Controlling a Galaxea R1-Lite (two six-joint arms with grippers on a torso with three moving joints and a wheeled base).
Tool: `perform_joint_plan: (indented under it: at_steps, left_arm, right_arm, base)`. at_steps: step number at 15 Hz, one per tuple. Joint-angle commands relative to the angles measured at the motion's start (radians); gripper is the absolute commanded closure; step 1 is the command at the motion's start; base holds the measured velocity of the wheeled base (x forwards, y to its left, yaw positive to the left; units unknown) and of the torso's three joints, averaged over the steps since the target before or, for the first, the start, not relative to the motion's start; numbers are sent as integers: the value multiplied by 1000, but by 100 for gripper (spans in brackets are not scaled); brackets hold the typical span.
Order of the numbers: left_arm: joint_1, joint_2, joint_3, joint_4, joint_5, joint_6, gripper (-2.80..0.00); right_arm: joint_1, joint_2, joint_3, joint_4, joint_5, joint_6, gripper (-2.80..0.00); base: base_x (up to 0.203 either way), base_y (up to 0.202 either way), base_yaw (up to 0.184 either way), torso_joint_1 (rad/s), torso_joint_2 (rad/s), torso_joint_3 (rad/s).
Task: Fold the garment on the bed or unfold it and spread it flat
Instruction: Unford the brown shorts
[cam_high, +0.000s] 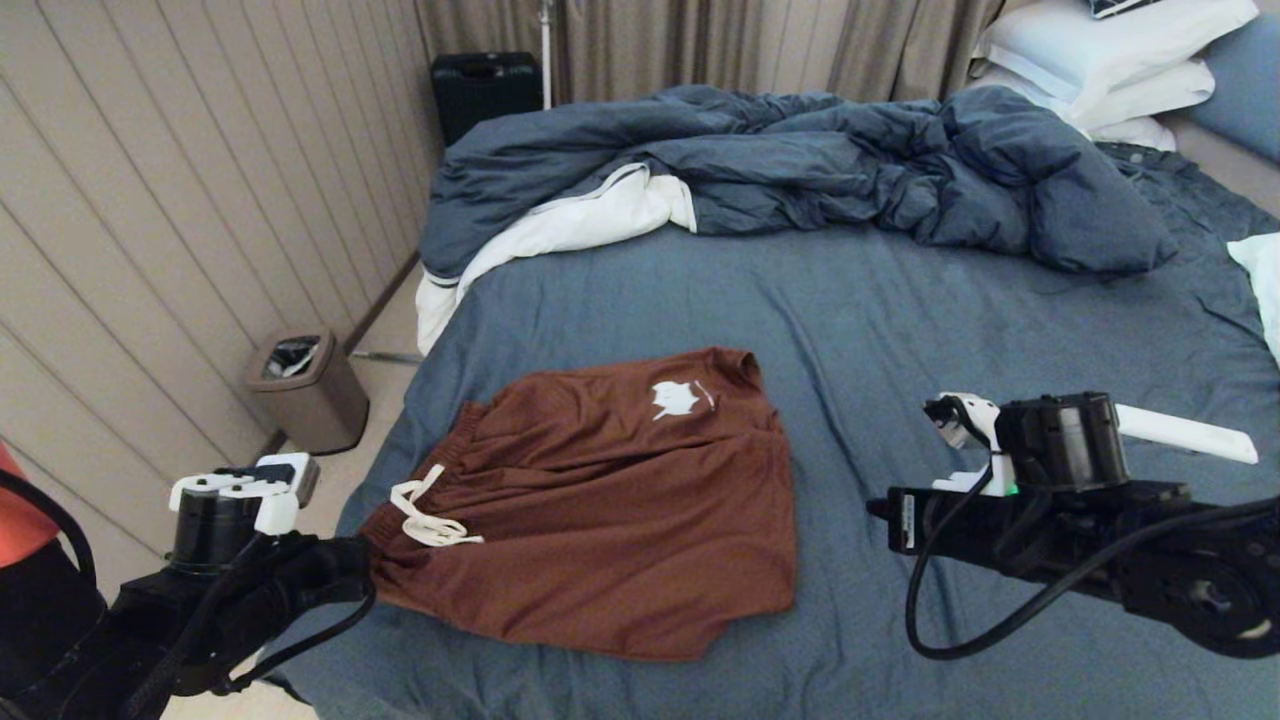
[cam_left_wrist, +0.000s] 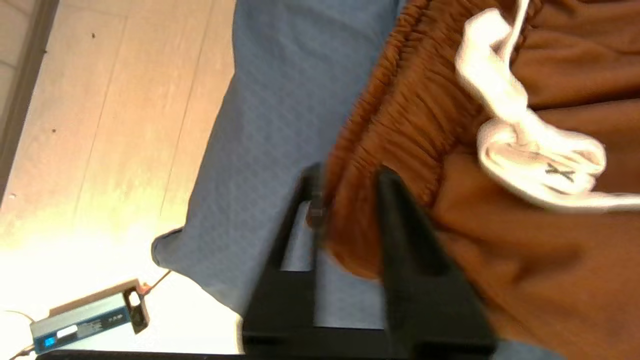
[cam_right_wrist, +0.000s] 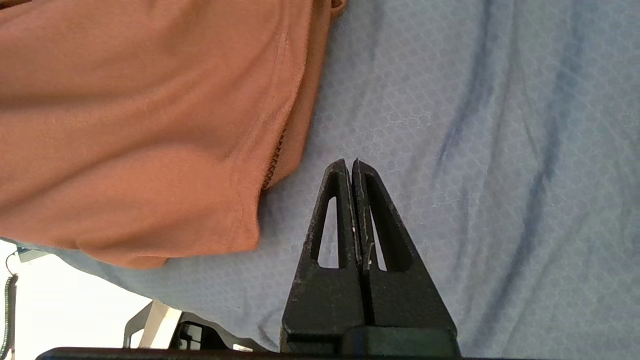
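Here, the bed (cam_high: 900, 330) is stretching out ahead of both my arms, its slate-blue sheet bare around them and the dark blue duvet (cam_high: 820, 170) lying rumpled at the far side, well beyond my reach. The garment (cam_high: 600, 500), rust-brown shorts, is lying spread on the sheet between my two grippers, waistband toward my left gripper and leg hems toward my right. My left gripper (cam_left_wrist: 345, 200) is sitting at the near corner of the waistband; its fingers (cam_left_wrist: 400, 210) are standing a little apart with the gathered elastic edge lying between them, so the cloth is straddled rather than pinched. The white drawstring (cam_left_wrist: 530, 150) is lying in a loose knot on the fabric just beyond those fingertips. My right gripper (cam_right_wrist: 351, 165) is hovering over bare sheet just beside the leg hem, fingers pressed together and holding nothing.
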Motion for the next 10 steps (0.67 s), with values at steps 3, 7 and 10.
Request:
perform_joint_plan:
  at_steps: [3, 7, 10]
  left_arm:
    - [-10, -1, 31, -72, -32, 5, -280]
    - [-11, -127, 46, -112, -36, 5, -280]
    - [-28, -259, -11, -44, -37, 4, -264]
  right_arm:
    - [0, 6, 0, -5, 1, 2, 0]
    - [0, 6, 0, -5, 2, 0, 0]
    - [-1, 5, 0, -5, 2, 0, 0]
  base:
    - [0, 0, 0, 0, 0, 0]
    - [0, 0, 0, 0, 0, 0]
    - [0, 0, 0, 0, 0, 0]
